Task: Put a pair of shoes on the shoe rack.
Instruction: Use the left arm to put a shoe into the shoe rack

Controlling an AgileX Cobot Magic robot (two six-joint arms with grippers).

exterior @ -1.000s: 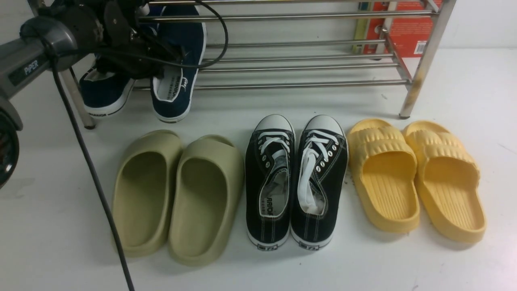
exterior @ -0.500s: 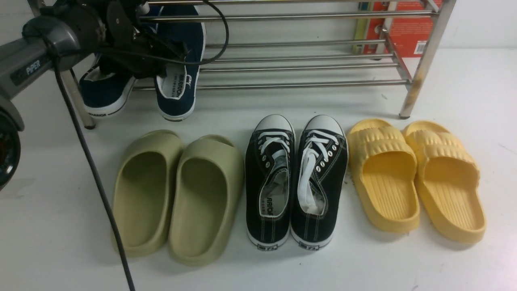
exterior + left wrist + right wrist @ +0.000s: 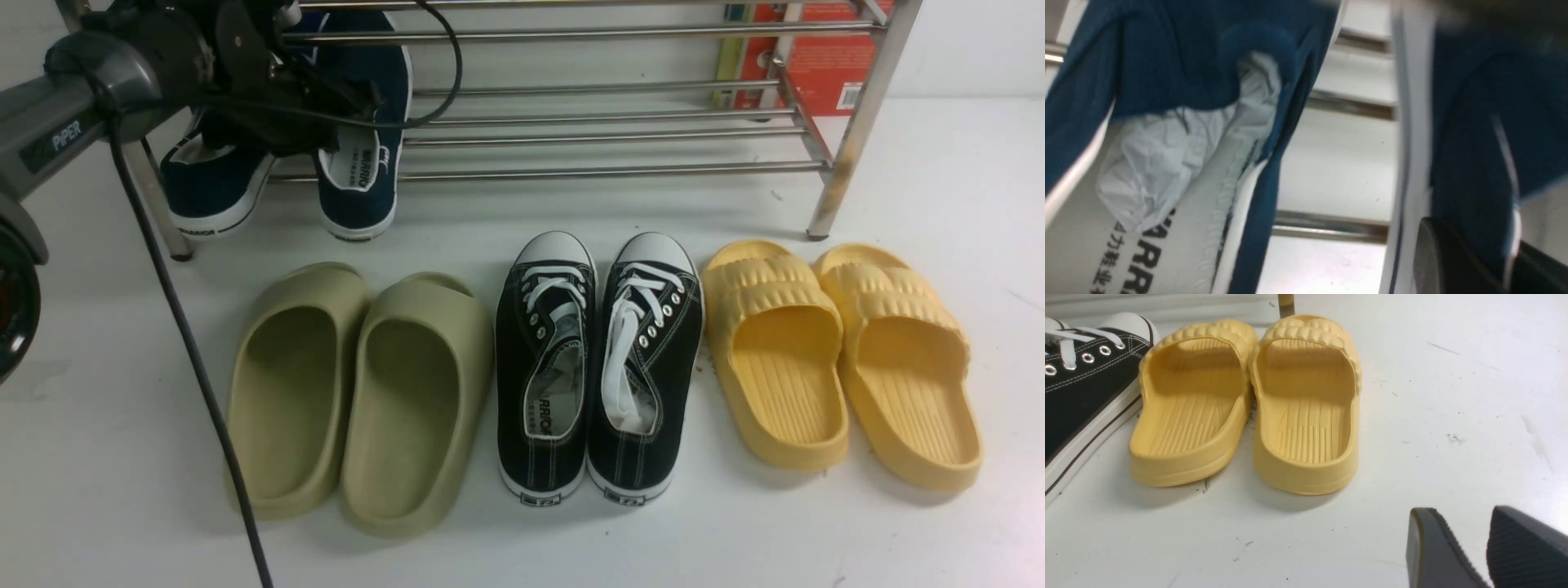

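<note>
Steel bars make up the shoe rack (image 3: 620,131). The two navy shoes (image 3: 359,155) lie side by side at its left end, on the low bars. Their toes point to the back and their heels hang out over the front bar.

The left gripper (image 3: 1482,261) is right at these shoes. In the left wrist view its dark fingers (image 3: 1437,261) sit on both sides of one shoe's blue side wall. They are close together but opening, and do not have hold of that shoe. The other shoe is just beside it, with white paper stuffed inside. In the front view the arm and its black cable hide the fingers, so I cannot tell there which shoe they are at.

The right gripper (image 3: 1470,539) is above the white table (image 3: 1453,375), near the yellow slippers (image 3: 1249,408). Its fingers are a little way apart and hold nothing.

On the table in front of the rack stand three more pairs in a row: green slippers (image 3: 359,392), black sneakers (image 3: 596,367) and the yellow slippers.
</note>
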